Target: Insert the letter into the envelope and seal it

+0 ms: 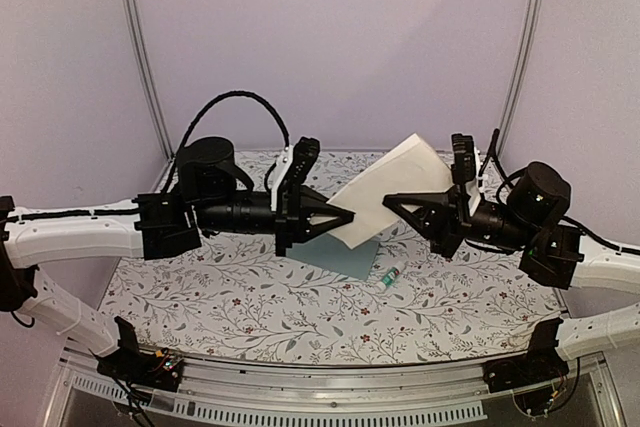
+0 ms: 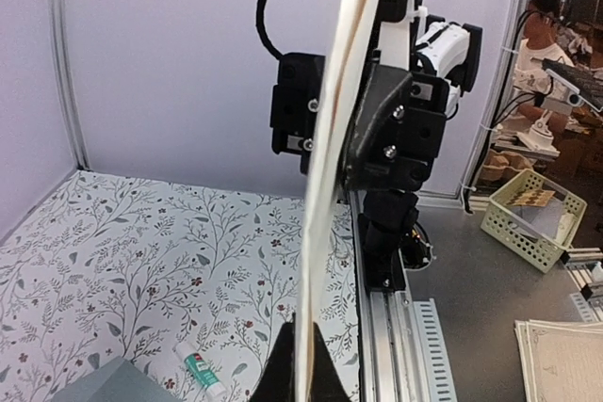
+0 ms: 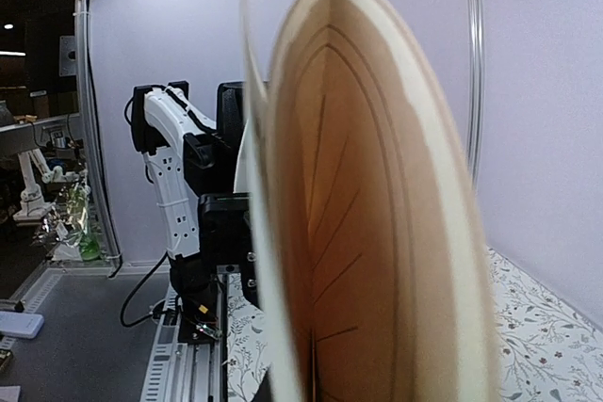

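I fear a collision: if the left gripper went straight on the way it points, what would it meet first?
Probably the right gripper, which faces the left gripper closely; both grip the letter. Depth is unclear.

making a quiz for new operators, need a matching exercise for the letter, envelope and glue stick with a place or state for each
Things:
1. letter
2. envelope
3. glue stick

States:
a. teal, lying flat on the table
b. raised in the air, curved
c. white and green, lying just right of the teal sheet

Pairs: 1-b, 2-a, 3-c
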Available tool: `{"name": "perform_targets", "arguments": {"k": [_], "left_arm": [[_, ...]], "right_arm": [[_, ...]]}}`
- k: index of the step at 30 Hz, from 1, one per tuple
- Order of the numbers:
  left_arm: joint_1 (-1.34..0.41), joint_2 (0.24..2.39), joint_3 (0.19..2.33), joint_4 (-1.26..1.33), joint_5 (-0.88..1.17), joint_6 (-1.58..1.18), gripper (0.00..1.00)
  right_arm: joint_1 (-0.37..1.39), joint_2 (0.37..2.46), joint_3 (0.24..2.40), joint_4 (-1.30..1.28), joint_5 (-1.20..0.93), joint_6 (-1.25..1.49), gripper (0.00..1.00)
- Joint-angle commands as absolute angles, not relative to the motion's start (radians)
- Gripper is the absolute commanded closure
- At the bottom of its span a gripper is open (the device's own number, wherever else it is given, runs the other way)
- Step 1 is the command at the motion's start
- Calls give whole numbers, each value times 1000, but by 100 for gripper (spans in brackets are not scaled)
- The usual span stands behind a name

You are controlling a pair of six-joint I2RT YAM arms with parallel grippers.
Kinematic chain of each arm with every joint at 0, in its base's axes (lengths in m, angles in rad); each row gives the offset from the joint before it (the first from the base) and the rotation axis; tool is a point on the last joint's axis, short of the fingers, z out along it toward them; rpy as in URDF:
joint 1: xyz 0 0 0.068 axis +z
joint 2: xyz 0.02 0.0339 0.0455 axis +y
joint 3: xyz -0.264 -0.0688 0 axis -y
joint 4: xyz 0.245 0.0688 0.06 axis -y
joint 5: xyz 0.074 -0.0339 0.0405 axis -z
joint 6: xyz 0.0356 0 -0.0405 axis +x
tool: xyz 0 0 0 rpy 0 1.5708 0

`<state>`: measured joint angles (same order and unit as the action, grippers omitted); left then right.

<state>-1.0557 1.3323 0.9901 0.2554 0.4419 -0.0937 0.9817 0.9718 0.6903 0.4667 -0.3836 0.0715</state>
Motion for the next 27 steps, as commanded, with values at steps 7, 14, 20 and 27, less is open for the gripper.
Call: {"name": "perform_targets", "arguments": {"k": [7, 14, 20, 27], "left_arm": [[-1062, 1270, 971, 211, 355, -54, 100], [-1065, 1318, 1019, 6, 228, -46, 100], [-1080, 1366, 1044, -145, 192, -62, 100], [-1089, 1456, 1097, -272, 133, -77, 100]], "right_arm": [[988, 901, 698, 302, -352, 47, 20], [988, 854, 771, -38, -279, -94, 1], [988, 806, 835, -194, -103, -179, 1], [988, 904, 924, -293, -196, -285, 1]]}}
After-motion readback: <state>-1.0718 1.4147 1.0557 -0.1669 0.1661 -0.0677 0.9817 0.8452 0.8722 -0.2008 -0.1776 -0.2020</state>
